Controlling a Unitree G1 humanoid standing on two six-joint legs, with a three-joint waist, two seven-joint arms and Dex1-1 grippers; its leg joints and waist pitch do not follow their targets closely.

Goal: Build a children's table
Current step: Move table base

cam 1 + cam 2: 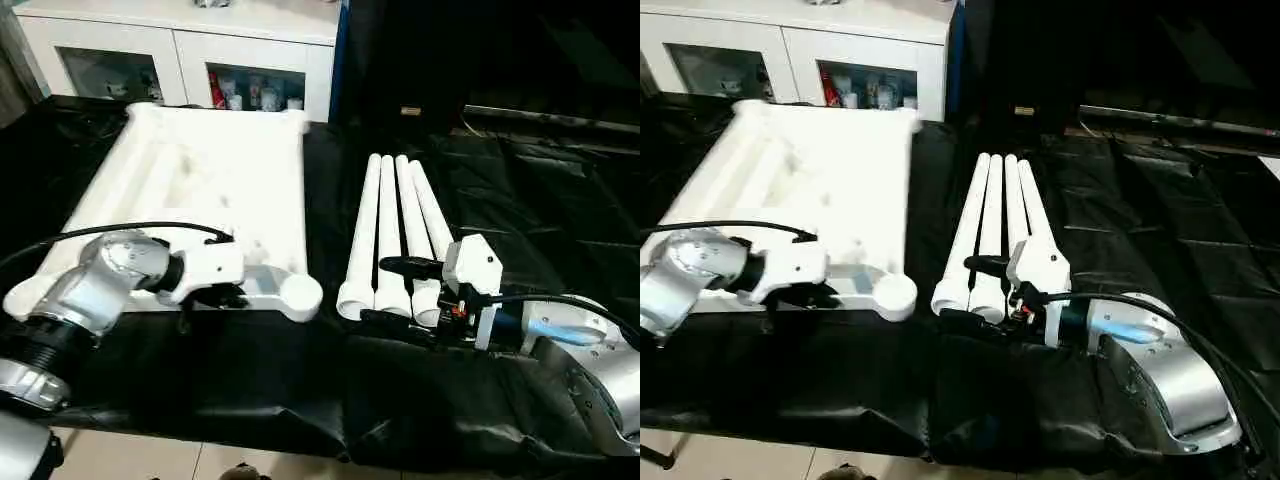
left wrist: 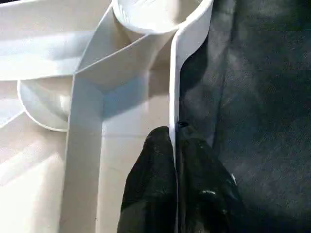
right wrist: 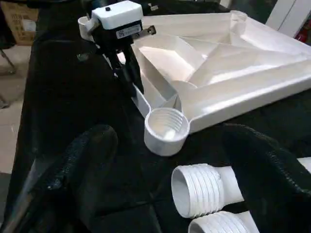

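Four legs yet to be screwed in, none fitted so far; by the look of it, barely started.

Draped in black sheeting, the desk point(image 1: 560, 200), carrying every part. At the back, beyond the desk, a white cabinet point(image 1: 180, 45) with glass-fronted shelves.

On the robot's left half of the desk, the table top point(image 1: 200, 170), lying upside down, ribbed underside and rim facing up. Near corner socket point(image 3: 166, 128) round, threaded inside and empty.

Just right of the top, apart from it, the four legs point(image 1: 395, 235), lying side by side and touching, threaded ends point(image 3: 199, 196) toward the robot.

Clamped on the near rim of the table top, a little way along from the near corner socket, the left claw point(image 2: 174, 160): one black finger inside the rim wall, one outside, narrowed right down onto the thin plastic. Probably steadying or shifting the top for the first leg.

Spread wide and holding nothing, the right claw point(image 1: 405, 292), hovering at the threaded ends of the legs, one finger above the bundle and one below, no contact visible. Likely next: closing on one leg, carrying it to the empty socket, twisting it home, then three more.
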